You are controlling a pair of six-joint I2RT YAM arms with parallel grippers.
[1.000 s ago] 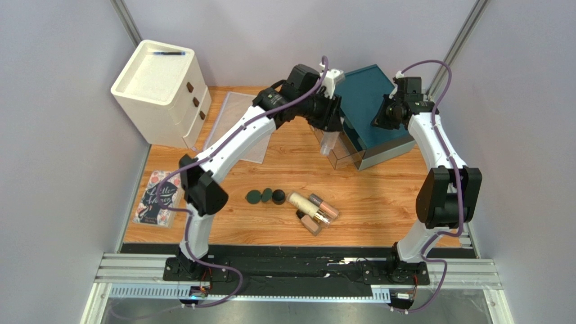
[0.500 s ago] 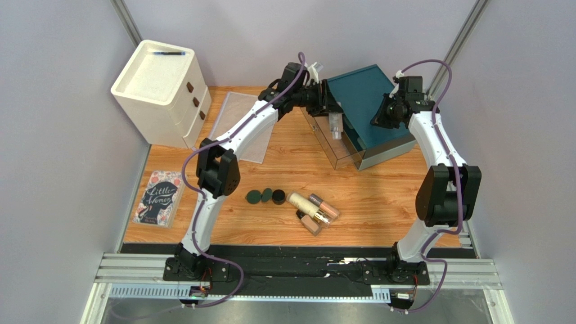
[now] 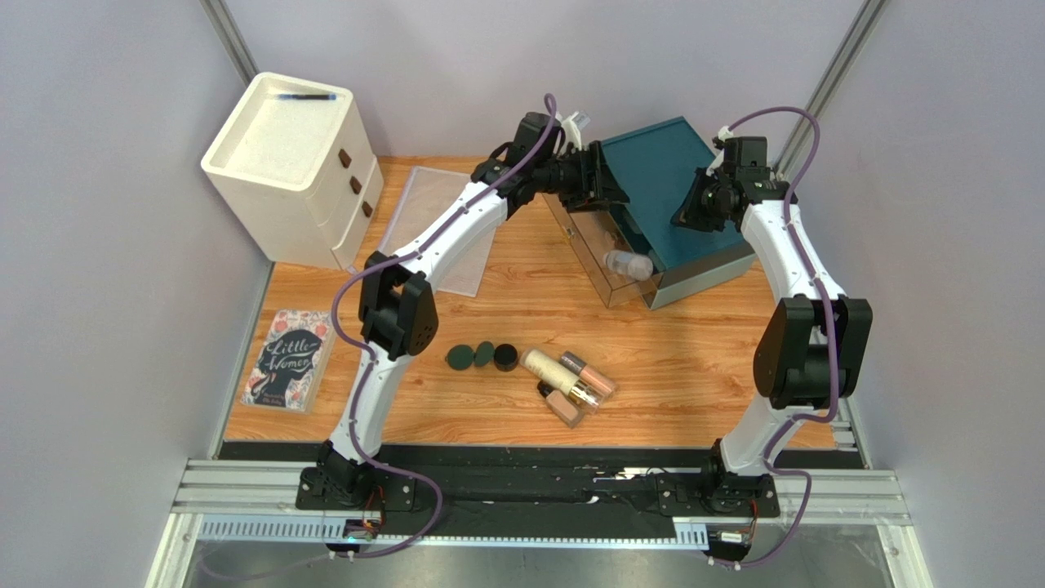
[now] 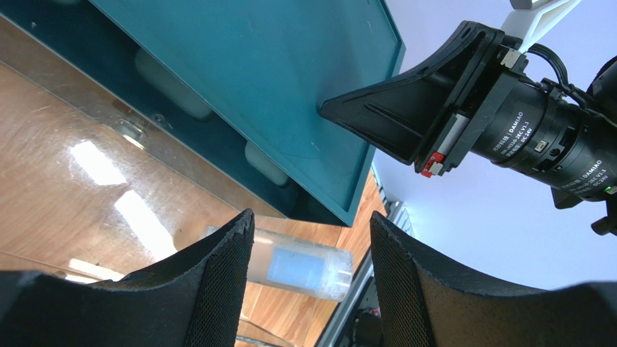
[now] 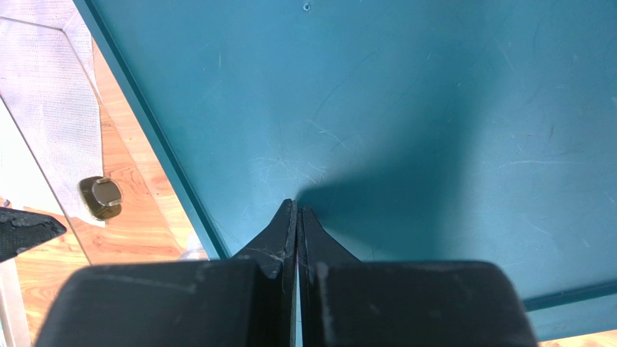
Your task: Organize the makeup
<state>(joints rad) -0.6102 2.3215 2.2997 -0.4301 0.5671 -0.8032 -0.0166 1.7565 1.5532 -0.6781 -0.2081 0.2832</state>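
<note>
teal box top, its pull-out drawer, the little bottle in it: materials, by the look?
Teal box top: likely plastic or painted board, satin; fine scratches, soft sheen.
Drawer: clear acrylic-like plastic, glossy; wood grain shows through, bright glare.
Bottle: translucent plastic or glass, can't tell which; pale blue label.

top: overhead, far | wrists: close, both seemingly facing teal box

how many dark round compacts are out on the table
3, in a close row: the green compact on the left, the small middle compact, and the black compact nearest the tubes. More could sit unseen inside the teal box.
</note>
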